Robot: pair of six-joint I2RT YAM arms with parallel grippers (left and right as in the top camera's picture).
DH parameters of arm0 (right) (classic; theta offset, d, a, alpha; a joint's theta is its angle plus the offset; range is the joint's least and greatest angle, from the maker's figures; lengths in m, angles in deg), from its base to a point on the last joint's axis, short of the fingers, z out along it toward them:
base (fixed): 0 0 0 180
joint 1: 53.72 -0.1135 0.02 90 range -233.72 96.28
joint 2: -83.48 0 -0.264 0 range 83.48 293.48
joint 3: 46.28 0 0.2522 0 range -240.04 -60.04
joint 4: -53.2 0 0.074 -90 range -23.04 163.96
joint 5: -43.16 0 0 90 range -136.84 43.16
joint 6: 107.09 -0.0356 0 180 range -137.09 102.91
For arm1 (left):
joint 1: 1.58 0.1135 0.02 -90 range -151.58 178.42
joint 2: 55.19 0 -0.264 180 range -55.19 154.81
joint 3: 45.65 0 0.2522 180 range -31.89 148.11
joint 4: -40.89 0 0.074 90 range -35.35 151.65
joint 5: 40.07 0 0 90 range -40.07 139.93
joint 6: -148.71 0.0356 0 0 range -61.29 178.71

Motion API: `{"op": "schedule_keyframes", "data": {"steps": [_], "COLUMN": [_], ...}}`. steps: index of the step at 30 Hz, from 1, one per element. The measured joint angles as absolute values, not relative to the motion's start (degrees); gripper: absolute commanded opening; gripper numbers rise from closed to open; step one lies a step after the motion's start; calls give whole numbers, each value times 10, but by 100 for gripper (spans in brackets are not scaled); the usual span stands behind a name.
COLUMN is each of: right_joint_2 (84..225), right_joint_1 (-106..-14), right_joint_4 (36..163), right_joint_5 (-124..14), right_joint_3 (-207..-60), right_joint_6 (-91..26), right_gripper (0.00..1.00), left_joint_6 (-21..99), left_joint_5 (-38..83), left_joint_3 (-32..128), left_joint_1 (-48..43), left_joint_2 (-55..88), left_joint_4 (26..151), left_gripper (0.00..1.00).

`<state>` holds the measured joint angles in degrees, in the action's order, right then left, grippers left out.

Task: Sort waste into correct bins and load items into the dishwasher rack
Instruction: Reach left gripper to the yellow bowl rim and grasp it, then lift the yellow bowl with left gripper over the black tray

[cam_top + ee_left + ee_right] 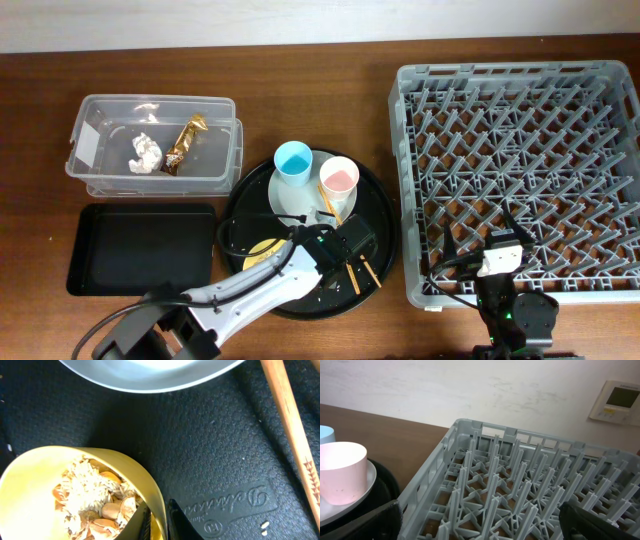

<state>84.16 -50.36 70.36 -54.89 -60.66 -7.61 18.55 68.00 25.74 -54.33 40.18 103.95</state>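
My left gripper point(157, 522) is shut on the rim of the yellow bowl point(30, 475), one finger inside and one outside. The bowl holds brownish food scraps with rice point(95, 500). In the overhead view the left gripper point(292, 240) and the bowl point(262, 250) sit on the round black tray point(375, 215), beside the grey-green plate point(290, 200) that carries the blue cup point(294, 160), the pink cup point(339, 177) and the chopsticks point(330, 205). The tissue point(146, 152) and the foil wrapper point(184, 143) lie in the clear tub point(95, 105). My right gripper point(497, 262) is open and empty over the front edge of the rack point(400, 180).
The shallow black rectangular tray point(140, 250) lies left of the round tray, below the tub. A few rice grains point(265, 525) lie loose on the round tray. The right wrist view shows the rack's pegs point(490, 480) and the pink cup point(340, 470) to its left.
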Motion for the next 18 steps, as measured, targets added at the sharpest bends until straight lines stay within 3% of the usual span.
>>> {"op": "schedule_keyframes", "data": {"steps": [6, 11, 18], "right_joint_2": [842, 842, 842], "right_joint_1": [-504, -504, -504], "right_joint_4": [704, 704, 704], "right_joint_5": [-549, -549, -549], "right_joint_3": [-607, -607, -607], "right_joint_6": [-76, -76, -77], "right_gripper": [98, 98, 99], "left_joint_6": [186, 185, 185], "left_joint_5": [653, 634, 629], "left_joint_3": [257, 257, 257], "left_joint_1": [-522, -442, -432], "left_joint_2": [402, 402, 402], "left_joint_4": [1039, 1036, 1020], "left_gripper": [12, 9, 14]}}
